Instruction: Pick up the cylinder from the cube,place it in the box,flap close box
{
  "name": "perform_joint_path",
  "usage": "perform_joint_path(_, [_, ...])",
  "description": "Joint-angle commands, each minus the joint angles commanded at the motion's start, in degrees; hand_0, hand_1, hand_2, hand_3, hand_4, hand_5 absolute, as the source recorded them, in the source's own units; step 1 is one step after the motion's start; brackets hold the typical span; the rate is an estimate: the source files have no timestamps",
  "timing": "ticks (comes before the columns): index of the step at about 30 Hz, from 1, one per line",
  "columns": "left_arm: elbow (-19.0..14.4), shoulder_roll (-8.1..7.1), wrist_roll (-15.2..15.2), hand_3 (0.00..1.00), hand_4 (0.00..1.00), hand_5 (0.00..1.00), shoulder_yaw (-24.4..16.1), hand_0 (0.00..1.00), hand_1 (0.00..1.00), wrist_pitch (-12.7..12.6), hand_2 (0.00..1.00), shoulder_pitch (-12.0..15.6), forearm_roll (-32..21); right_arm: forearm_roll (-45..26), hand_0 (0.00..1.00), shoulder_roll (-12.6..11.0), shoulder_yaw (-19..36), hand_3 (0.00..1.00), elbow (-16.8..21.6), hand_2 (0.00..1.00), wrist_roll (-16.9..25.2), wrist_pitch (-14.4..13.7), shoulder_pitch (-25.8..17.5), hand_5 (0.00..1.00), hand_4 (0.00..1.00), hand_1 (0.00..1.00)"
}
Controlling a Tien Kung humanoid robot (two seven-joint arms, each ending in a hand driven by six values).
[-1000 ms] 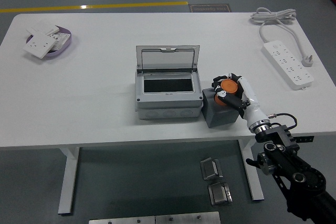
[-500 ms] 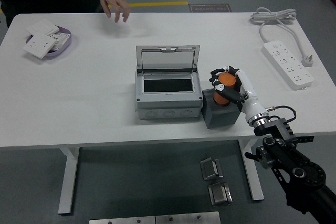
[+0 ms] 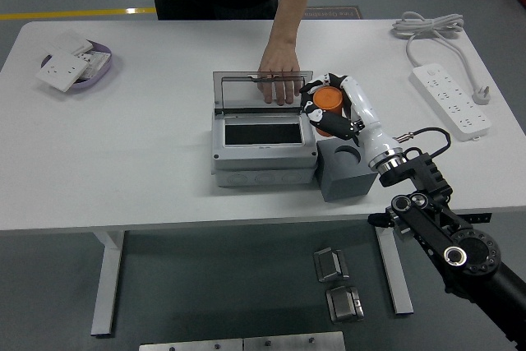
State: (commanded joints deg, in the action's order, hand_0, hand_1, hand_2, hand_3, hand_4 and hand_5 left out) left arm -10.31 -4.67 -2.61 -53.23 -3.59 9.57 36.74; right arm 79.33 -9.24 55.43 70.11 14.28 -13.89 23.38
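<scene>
My right hand (image 3: 327,108) is shut on the orange cylinder (image 3: 328,100), holding it in the air above the right end of the grey box (image 3: 263,147). The grey cube (image 3: 344,171) stands just right of the box, its round top hole bare. The box's clear lid (image 3: 261,92) stands upright at the back, and the dark inside shows. A person's hand (image 3: 279,78) is behind the lid, close to my fingers. My left arm does not show.
A purple dish (image 3: 85,78) with white socket plates sits at the far left. A white power strip (image 3: 451,100) with its cable lies at the right. The person stands at the table's far side.
My right hand lifted the cylinder out of the cube and carried it up and left toward the box. The person came over and put a hand behind the lid.
</scene>
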Motion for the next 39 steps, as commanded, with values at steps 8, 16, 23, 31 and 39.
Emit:
perform_joint_path(8, [0.0, -0.2, -0.2, 0.618, 0.661, 0.179, -0.5, 0.57, 0.623, -0.2, 0.609, -0.2, 0.4, 16.2, 0.036, 1.9, -8.9, 0.247, -2.5, 0.338, -6.9, -2.1, 6.8, 0.002, 0.002, 0.183])
perform_joint_path(16, [0.0, -0.37, -0.7, 0.618, 0.662, 0.183, -1.2, 0.57, 0.623, -0.4, 0.61, -0.3, 1.1, 28.7, 0.002, 3.5, -16.5, 0.263, -9.2, 0.341, -10.3, -0.5, 13.6, 0.002, 0.002, 0.15])
perform_joint_path(23, [0.0, -0.51, -0.9, 0.62, 0.661, 0.184, -2.0, 0.571, 0.623, -0.5, 0.61, -0.5, 2.4, 31.0, 0.017, 3.4, -22.6, 0.295, -14.0, 0.373, -9.8, 0.0, 18.5, 0.002, 0.011, 0.17])
perform_joint_path(31, [0.0, -0.48, -1.3, 0.618, 0.659, 0.182, -2.7, 0.57, 0.623, -0.6, 0.61, -0.7, 4.0, 29.5, 0.387, 3.8, -23.9, 0.46, -15.8, 0.483, -10.1, 2.3, 20.7, 0.002, 0.383, 0.458])
perform_joint_path(39, [0.0, -0.53, -1.5, 0.619, 0.659, 0.186, -3.7, 0.57, 0.624, -0.8, 0.61, -0.9, 6.4, 29.2, 0.678, 4.0, -24.6, 0.63, -16.6, 0.637, -10.1, 2.8, 21.3, 0.04, 0.421, 0.676])
